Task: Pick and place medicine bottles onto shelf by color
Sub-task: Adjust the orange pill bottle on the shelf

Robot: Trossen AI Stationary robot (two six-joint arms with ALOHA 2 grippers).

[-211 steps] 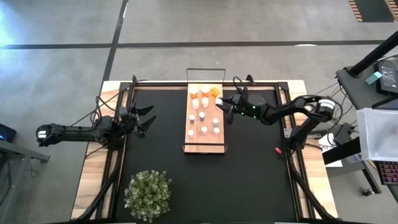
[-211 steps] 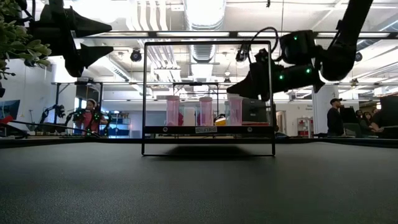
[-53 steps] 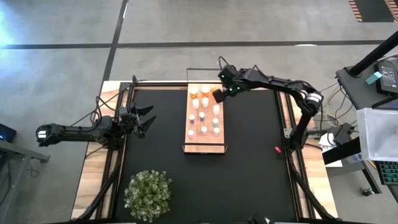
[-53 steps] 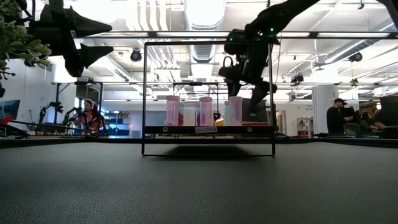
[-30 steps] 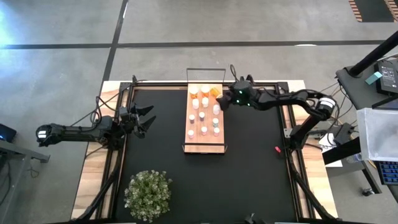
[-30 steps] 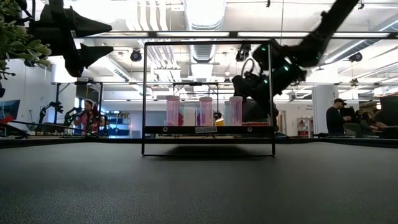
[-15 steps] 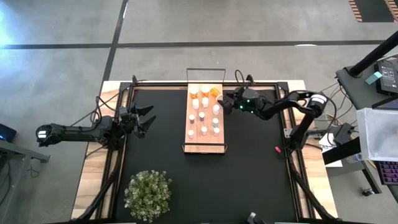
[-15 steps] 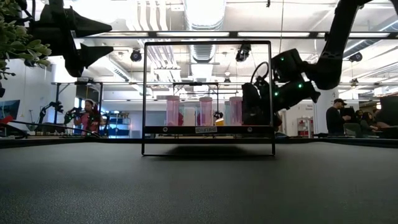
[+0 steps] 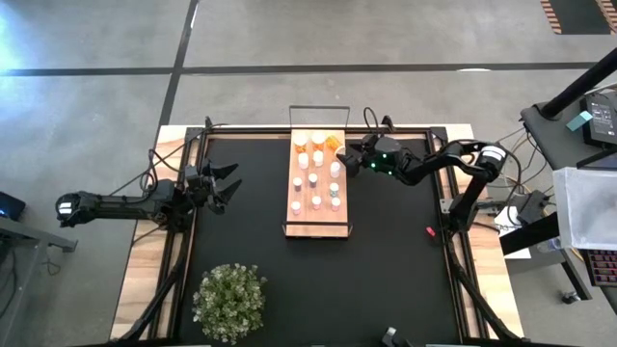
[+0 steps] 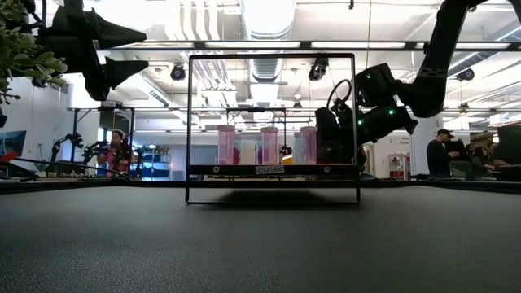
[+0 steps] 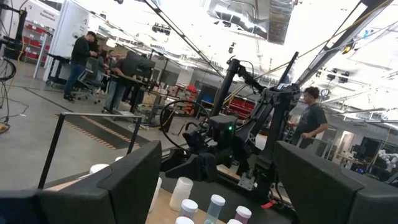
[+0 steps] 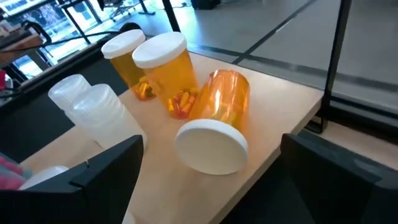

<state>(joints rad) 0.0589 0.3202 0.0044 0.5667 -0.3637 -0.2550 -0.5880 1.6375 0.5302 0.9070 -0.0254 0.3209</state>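
Since a second ago the right gripper (image 9: 349, 159) has come down to the shelf (image 9: 317, 222) edge — jaws wide, empty; a toppled orange bottle (image 12: 217, 121) lies ahead, untouched, at the far right corner.

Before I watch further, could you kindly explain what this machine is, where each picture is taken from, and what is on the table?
Two dark robot arms work at a black-matted table. One picture looks straight down, one looks level across the table, and two come from cameras on the wrists. A light-wood shelf carries small medicine bottles. The right gripper hovers open beside the shelf's far corner, facing a tipped orange bottle next to two upright ones; it holds nothing. The left gripper waits open at the table's left. A potted plant sits near the front.
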